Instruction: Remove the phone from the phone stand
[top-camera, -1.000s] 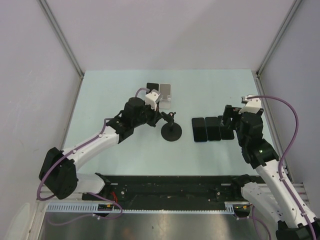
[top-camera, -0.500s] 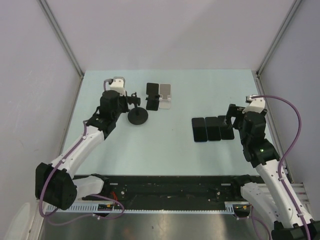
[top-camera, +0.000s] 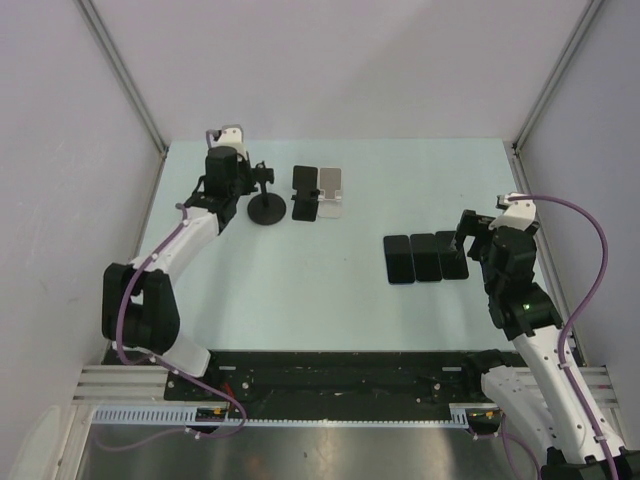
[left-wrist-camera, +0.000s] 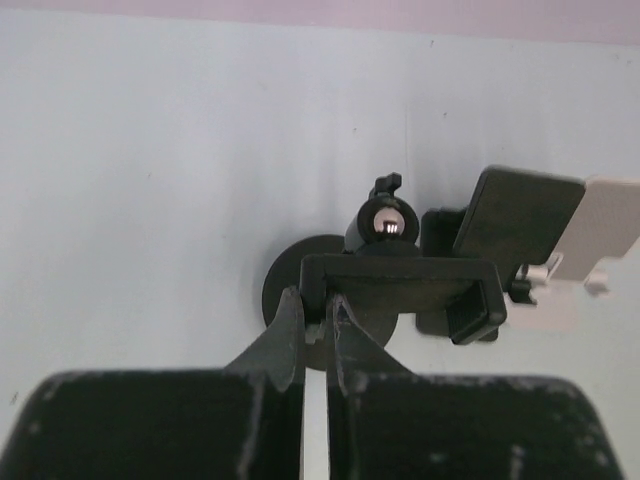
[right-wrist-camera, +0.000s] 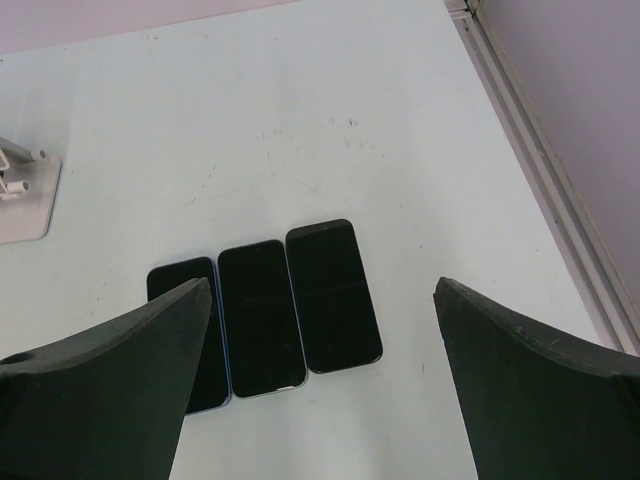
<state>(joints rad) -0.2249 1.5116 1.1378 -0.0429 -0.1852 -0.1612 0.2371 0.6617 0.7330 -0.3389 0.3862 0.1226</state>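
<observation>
Black clamp stand (left-wrist-camera: 400, 285) at 11 o'clock is empty. My left claw (left-wrist-camera: 312, 310) is pinched tight on its frame, steadying it I reckon. Right claw (right-wrist-camera: 320, 290) gapes wide, holding nothing, over three phones (right-wrist-camera: 265, 315) lying flat at 3 o'clock.

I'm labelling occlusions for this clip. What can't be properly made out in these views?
Right wrist: leftmost phone is partly behind a finger of the right hand; white stand is cut by the left edge.
Left wrist: round base of the clamp stand is mostly behind the stand's upper part and the left hand.
Top: rightmost phone is partly under the right hand.
</observation>
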